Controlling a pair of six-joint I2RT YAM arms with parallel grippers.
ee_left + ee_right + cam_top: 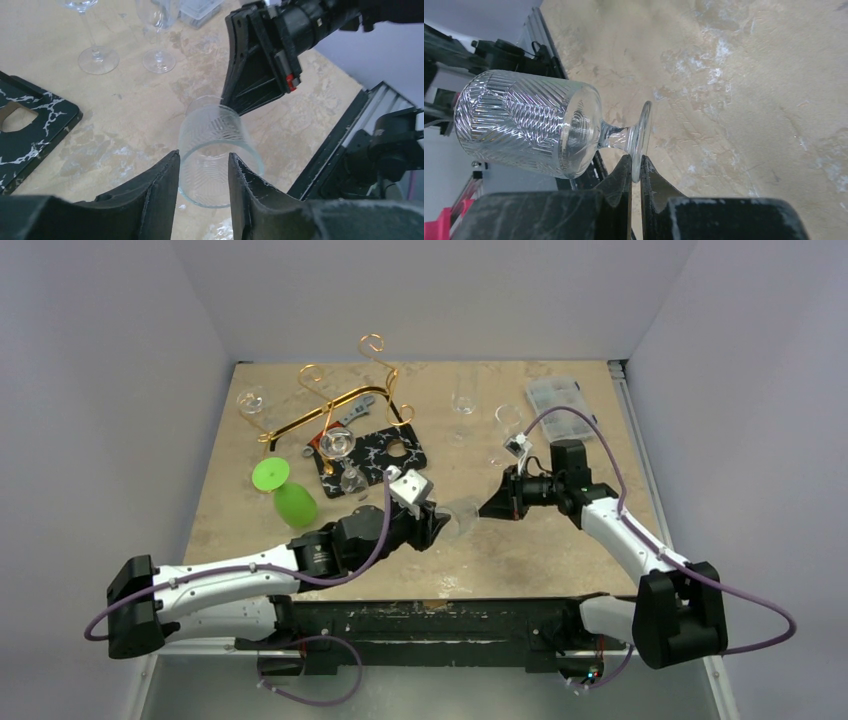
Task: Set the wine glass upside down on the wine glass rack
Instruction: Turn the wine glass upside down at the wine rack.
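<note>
The wine glass [524,125], clear with a cut pattern, lies on its side in the air between the two arms [462,520]. My right gripper [636,165] is shut on the edge of its round foot [642,130]. The bowl's open rim [215,145] faces my left gripper [204,155], whose fingers stand apart, open, at the rim's left side. In the left wrist view the right gripper [235,100] shows behind the bowl. The wine glass rack [330,400], a gold wire stand with scroll loops, is at the back left, far from both grippers.
A green glass [285,490] stands upside down near the left arm. A black white-veined board [375,455] carries a small glass [338,443]. Other clear glasses [250,402], [463,400], [508,420], a wrench [350,412] and a plastic box [555,395] are at the back.
</note>
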